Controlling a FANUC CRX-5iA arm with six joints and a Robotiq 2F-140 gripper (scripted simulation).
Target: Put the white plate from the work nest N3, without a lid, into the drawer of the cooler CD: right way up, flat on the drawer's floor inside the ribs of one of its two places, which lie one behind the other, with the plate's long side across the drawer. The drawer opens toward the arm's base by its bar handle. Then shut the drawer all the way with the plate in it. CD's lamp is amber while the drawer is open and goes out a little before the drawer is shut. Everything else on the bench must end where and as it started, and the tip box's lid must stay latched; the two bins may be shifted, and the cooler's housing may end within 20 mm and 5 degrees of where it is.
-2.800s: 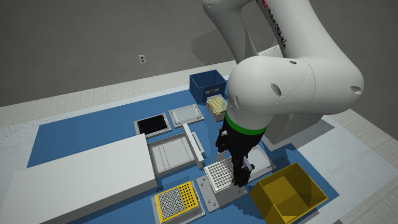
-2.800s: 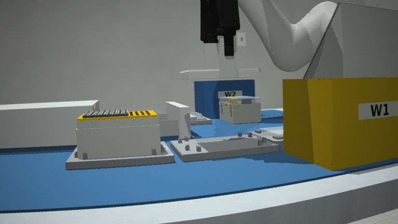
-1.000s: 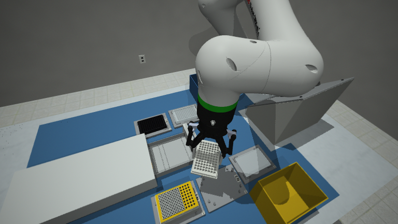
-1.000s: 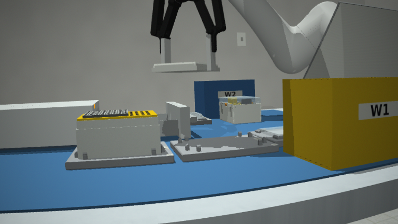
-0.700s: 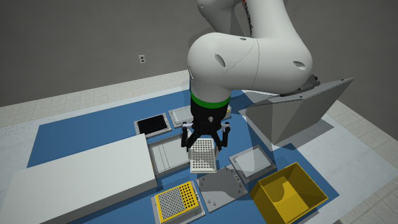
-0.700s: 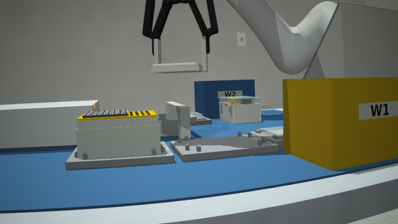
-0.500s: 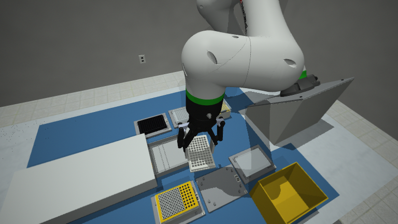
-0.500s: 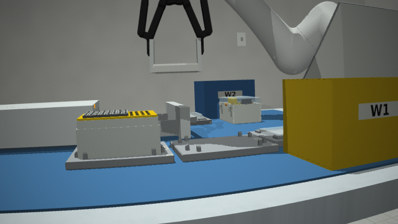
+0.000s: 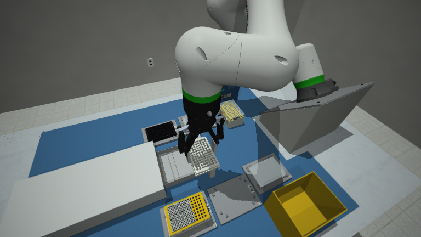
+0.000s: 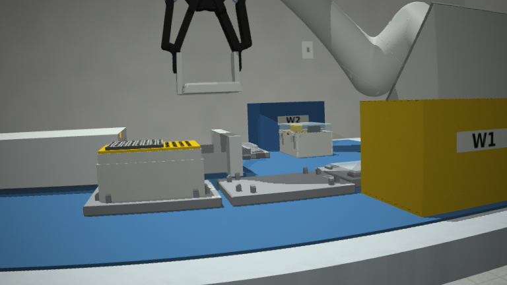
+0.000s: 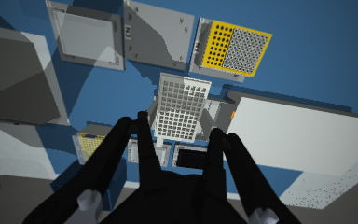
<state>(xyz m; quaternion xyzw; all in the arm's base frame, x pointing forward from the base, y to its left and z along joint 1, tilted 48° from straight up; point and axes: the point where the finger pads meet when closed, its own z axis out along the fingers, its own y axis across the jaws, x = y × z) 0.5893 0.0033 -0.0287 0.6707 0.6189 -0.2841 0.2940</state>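
Your bench, left to right in the top view:

- Bench surface: a blue mat on a pale top with a rounded front edge; beige tiled floor beyond, plain grey wall with one wall socket.
- Cooler CD: long pale housing at far left. Its drawer stands pulled out, ribbed floor showing; in the exterior view you see an amber lamp lit on the housing's end.
- Black well plate in its nest, behind the drawer.
- Yellow-topped tip box on a grey base at the front edge.
- Gripper: hanging high above the bench, jaws clamped on the white plate by its two long sides. The plate hangs level, wells up, above the outer end of the open drawer, touching nothing below.
- Small lidded box with yellow insert, in front of a dark blue bin marked W2.
- Work nest N3: bare grey plate with locating pins.
- Neighbouring nest carrying a clear lid.
- Yellow bin W1, open-topped, at front right.
- Grey pedestal bearing the arm's base, far right.
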